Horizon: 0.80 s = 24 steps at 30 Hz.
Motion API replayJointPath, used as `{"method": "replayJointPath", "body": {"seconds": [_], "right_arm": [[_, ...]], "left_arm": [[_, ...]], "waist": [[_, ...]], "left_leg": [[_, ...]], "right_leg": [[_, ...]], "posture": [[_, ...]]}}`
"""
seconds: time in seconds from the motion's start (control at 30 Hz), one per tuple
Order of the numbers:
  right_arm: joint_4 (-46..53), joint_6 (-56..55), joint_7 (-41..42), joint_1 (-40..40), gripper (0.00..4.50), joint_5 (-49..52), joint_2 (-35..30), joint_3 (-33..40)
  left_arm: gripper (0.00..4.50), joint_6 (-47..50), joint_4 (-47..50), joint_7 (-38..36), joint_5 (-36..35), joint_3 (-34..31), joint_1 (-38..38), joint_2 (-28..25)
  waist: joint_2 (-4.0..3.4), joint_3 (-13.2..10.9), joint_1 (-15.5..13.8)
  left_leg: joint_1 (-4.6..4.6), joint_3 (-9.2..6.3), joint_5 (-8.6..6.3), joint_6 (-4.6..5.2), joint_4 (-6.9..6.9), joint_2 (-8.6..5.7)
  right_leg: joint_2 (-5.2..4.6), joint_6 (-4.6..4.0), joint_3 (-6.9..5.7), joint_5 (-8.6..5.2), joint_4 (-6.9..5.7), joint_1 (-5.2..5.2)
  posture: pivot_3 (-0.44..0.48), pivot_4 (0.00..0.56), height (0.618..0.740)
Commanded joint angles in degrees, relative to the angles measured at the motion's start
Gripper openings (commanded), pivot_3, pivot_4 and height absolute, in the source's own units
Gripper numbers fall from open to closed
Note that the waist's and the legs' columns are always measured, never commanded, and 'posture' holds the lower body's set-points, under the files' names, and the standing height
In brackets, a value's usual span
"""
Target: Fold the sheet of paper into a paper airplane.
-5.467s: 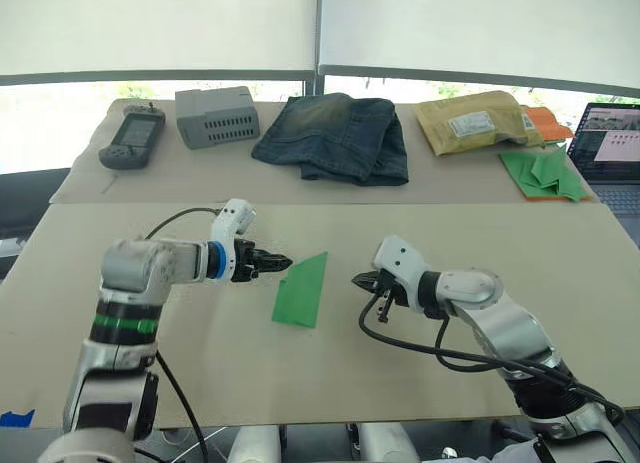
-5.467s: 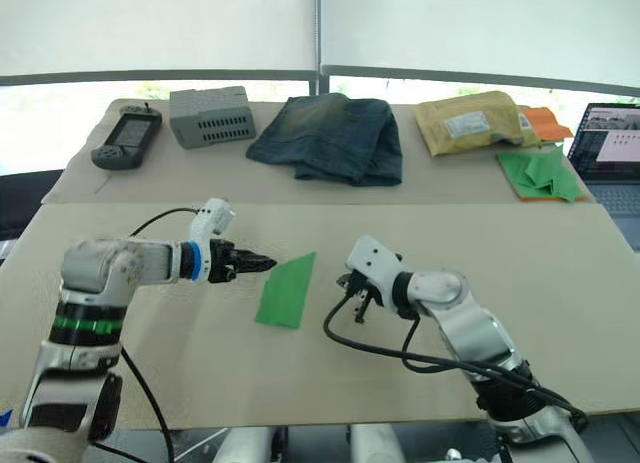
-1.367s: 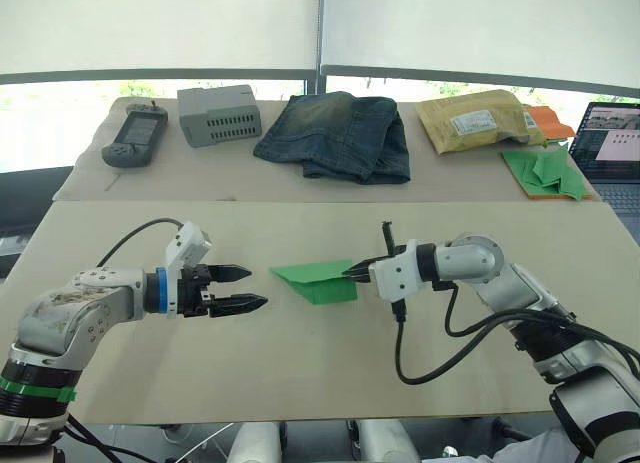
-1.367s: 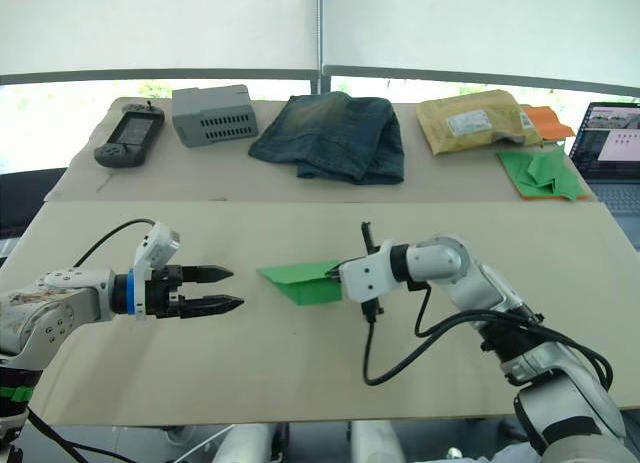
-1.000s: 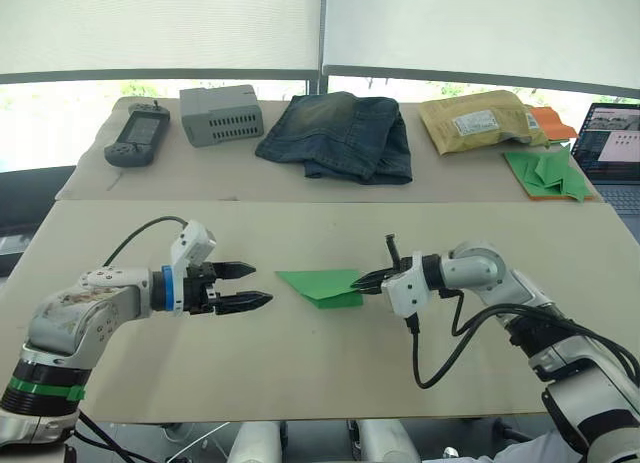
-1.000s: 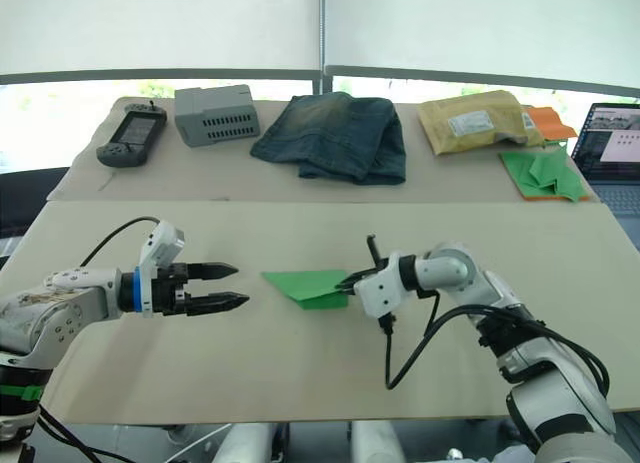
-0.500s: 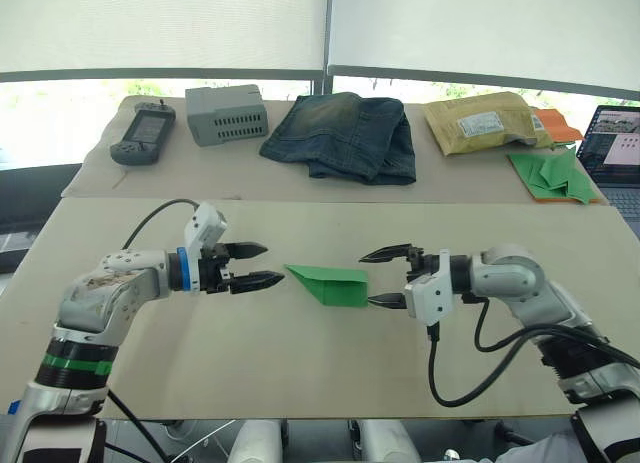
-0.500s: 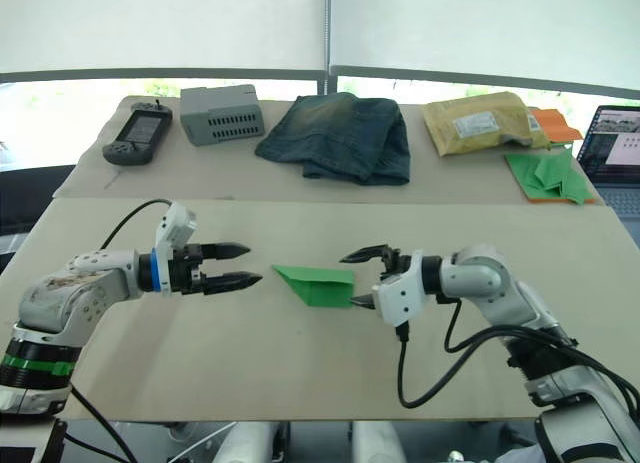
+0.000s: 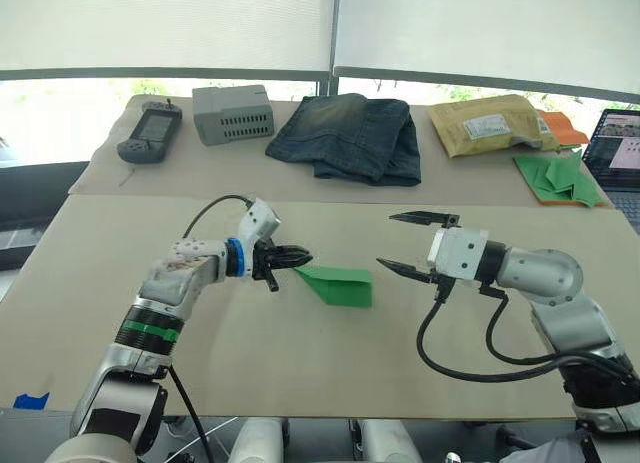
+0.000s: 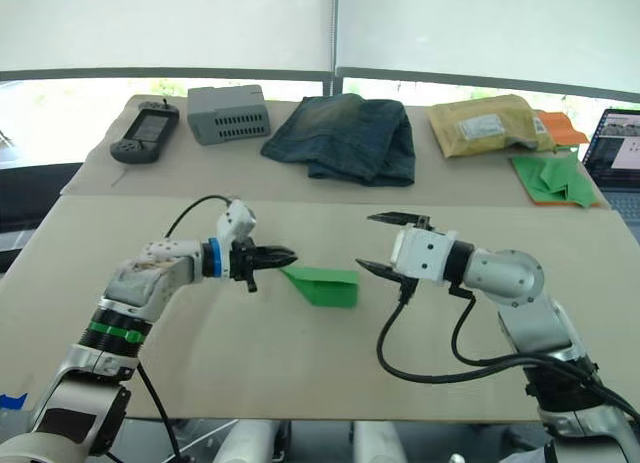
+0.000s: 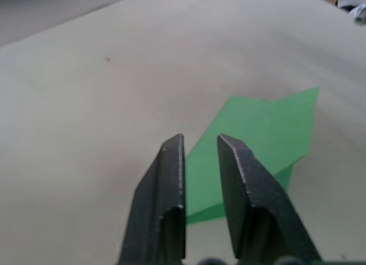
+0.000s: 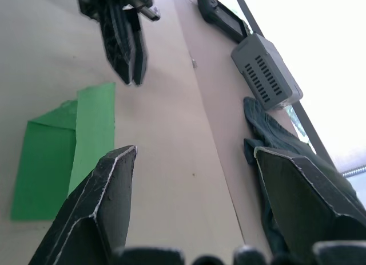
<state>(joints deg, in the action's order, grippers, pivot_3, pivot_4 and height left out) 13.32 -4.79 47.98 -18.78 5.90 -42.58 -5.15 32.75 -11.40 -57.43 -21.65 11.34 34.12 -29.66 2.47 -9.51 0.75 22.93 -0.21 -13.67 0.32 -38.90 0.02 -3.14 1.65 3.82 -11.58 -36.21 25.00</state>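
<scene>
Sheet of paper: one, folded, between two grippers.

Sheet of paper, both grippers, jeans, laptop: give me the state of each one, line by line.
Sheet of paper: folded into a pointed wedge, lying flat on the table.
Left gripper: fingers nearly closed, tips at the paper's pointed end.
Right gripper: wide open, clear of the paper.
Jeans: folded.
Laptop: open, screen lit.
</scene>
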Motion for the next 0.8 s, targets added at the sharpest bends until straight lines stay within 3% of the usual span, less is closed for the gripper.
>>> {"method": "replayJointPath", "body": {"seconds": [0.03, 0.43, 0.57, 0.8], "right_arm": [[6.53, 7.59, -2.64, 0.51, 3.66, 3.58, 1.54, 2.82], [13.68, 23.63, -5.37, 4.66, 3.66, 4.42, 7.19, -2.57], [11.68, 17.24, -3.11, 7.88, 3.66, -2.87, 4.19, -8.51], [4.40, 10.04, -3.26, 7.73, 3.66, -6.01, 5.09, -9.13]], "left_arm": [[0.02, -3.99, -1.46, -1.55, 3.41, 2.54, 1.00, 1.24], [0.02, -9.68, -4.56, 0.17, 11.54, 6.12, -1.47, 4.24], [0.02, -10.36, -4.60, 0.32, 12.19, 5.73, -2.08, 4.12], [0.02, -12.90, -4.33, -1.84, 13.61, 6.96, -2.33, 3.42]], "waist": [[0.00, 0.00, 0.12], [-0.01, 0.01, 0.03], [-0.03, 0.02, 0.05], [-0.03, 0.03, 0.07]], "left_leg": [[-0.01, 0.01, -0.01, 0.01, 0.00, 0.01], [0.00, 0.00, -0.02, 0.03, -0.04, 0.00], [-0.03, 0.01, -0.03, 0.05, -0.05, -0.01], [-0.44, 0.02, -0.04, 0.07, -0.05, 0.00]], "right_leg": [[0.00, 0.00, 0.01, 0.00, 0.00, 0.00], [0.01, 0.05, 0.02, 0.00, 0.00, -0.02], [0.00, 0.08, 0.02, -0.02, 0.02, -0.07], [0.02, 0.53, 0.01, -0.29, 0.09, -0.52]], "posture": [[0.000, 0.150, 0.728], [0.000, 0.150, 0.728], [0.000, 0.150, 0.728], [0.000, 0.150, 0.728]]}}
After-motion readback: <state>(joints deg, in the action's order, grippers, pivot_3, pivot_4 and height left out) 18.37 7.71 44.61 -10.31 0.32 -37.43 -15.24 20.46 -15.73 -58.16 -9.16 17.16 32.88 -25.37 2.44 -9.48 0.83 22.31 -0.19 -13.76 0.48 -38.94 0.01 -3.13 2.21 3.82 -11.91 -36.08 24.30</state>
